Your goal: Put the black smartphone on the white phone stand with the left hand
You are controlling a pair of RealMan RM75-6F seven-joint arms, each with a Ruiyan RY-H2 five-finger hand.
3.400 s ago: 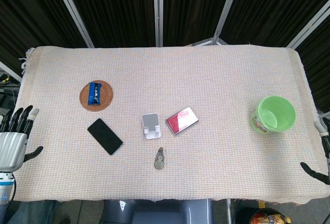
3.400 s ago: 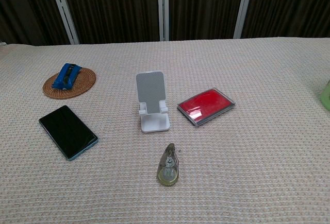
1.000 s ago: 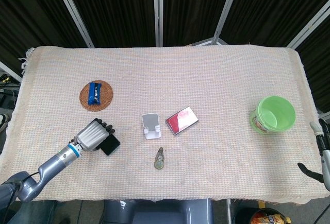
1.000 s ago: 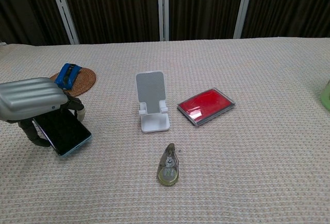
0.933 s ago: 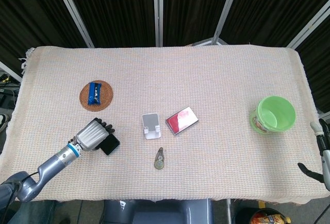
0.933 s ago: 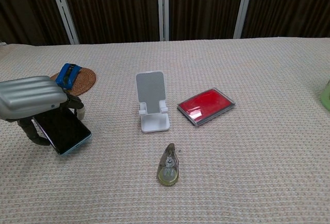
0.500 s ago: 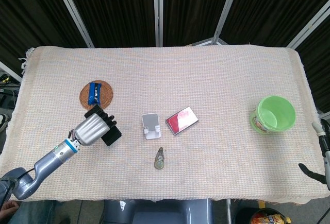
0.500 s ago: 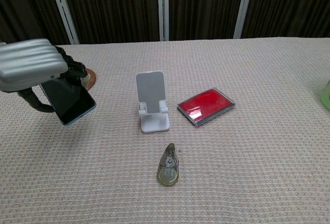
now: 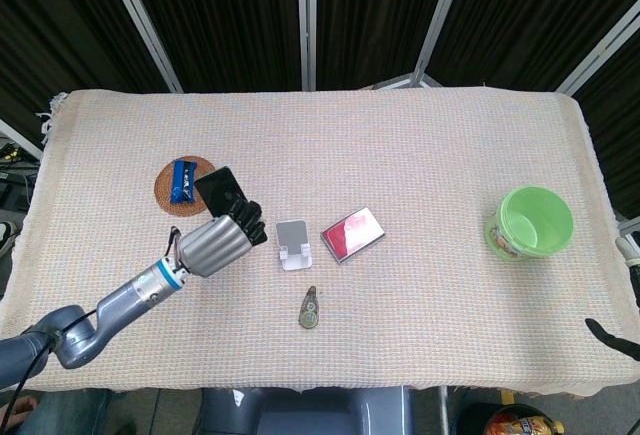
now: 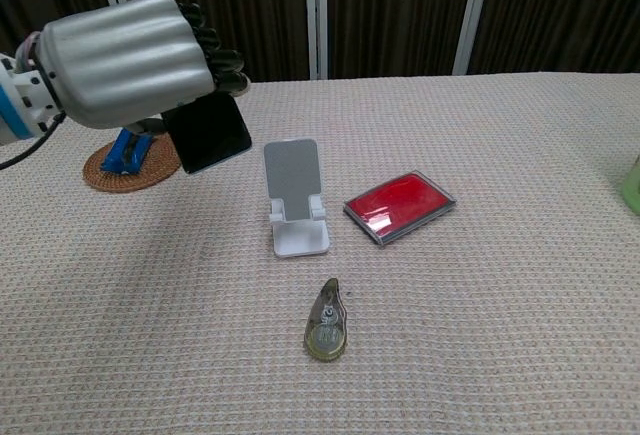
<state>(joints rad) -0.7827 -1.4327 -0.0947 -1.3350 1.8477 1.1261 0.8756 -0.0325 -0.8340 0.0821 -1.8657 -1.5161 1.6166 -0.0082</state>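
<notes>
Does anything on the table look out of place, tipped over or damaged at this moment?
Nothing stands out. The white phone stand is upright and empty; the left hand holds the black smartphone raised beside it.

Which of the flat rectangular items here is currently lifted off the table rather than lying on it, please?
The black smartphone, held in the left hand above the cloth. The red case lies flat on the table beside the white phone stand.

The silver left hand (image 10: pixel 125 60) with dark fingers holds a black smartphone (image 10: pixel 208 132). The phone stand (image 10: pixel 297 200) is white, the flat case (image 10: pixel 399 206) red, the bowl (image 9: pixel 534 221) green, and the woven tablecloth (image 10: pixel 500 335) beige.
</notes>
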